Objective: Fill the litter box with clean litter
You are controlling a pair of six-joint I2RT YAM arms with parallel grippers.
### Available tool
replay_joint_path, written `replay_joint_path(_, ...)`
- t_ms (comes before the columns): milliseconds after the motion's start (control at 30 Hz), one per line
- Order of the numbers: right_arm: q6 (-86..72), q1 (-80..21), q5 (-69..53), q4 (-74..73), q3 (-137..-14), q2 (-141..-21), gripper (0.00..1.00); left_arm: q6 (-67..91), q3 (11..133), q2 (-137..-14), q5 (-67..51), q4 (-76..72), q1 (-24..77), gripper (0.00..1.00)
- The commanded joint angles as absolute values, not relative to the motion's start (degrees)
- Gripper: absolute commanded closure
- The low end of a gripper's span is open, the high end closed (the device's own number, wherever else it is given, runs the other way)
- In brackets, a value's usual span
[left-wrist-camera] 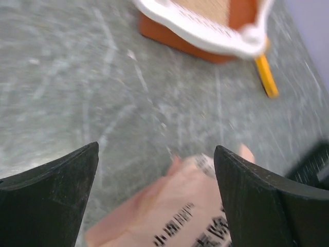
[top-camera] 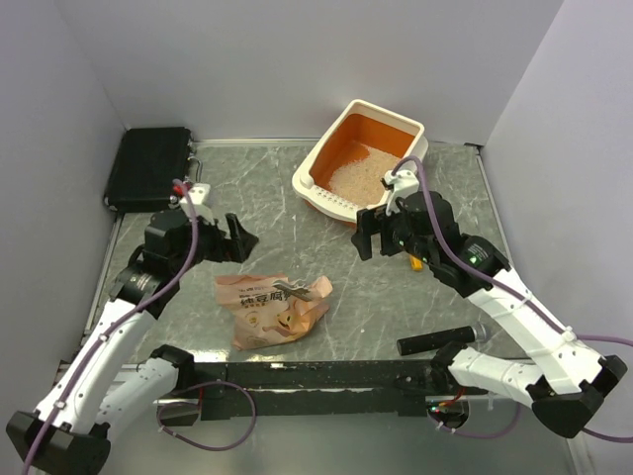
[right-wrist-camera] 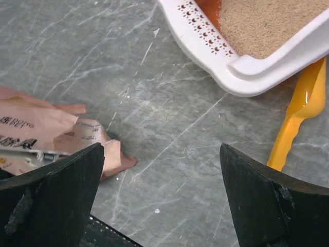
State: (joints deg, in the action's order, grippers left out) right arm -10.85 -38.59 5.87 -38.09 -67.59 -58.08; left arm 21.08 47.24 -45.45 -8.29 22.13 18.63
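Inside the litter box lies some clean litter, loose and sandy. Near the box, the soft bag looks best grabbed by its crumpled top. Left gripper and right gripper gape wide, empty.

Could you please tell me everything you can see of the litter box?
The litter box is a rectangular plastic tray, cream-white outside and orange inside, with a perforated ledge at its near end. It stands upright on the grey marbled table, towards the far side, turned at an angle. Pale beige litter covers part of its floor; orange shows at the far end. A yellow scoop lies by its near corner, one end hidden under the rim.
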Motion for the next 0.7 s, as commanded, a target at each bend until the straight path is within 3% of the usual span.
replay_joint_path(0, -9.41, -38.58, 0.98, -37.09, -65.57, -56.25, 0.0, 16.79, 51.49, -47.81, -18.28, 26.88, 23.63, 0.01)
replay_joint_path(100, -8.97, -38.58, 0.0, -37.53, -64.69, -56.08, 0.0, 17.4, 52.64, -46.06, -15.92, 30.67, 26.98, 0.01)
replay_joint_path(367, 1.47, -39.9, -34.34, -22.52, -56.8, -58.88, 0.0, 23.28, 52.39, -39.65, -15.49, 31.47, 27.42, 0.02)
replay_joint_path(667, 18.34, -41.66, -46.66, -9.24, -47.38, -57.3, 0.0, 27.86, 49.4, -37.89, -0.18, 29.54, 27.42, 0.02)
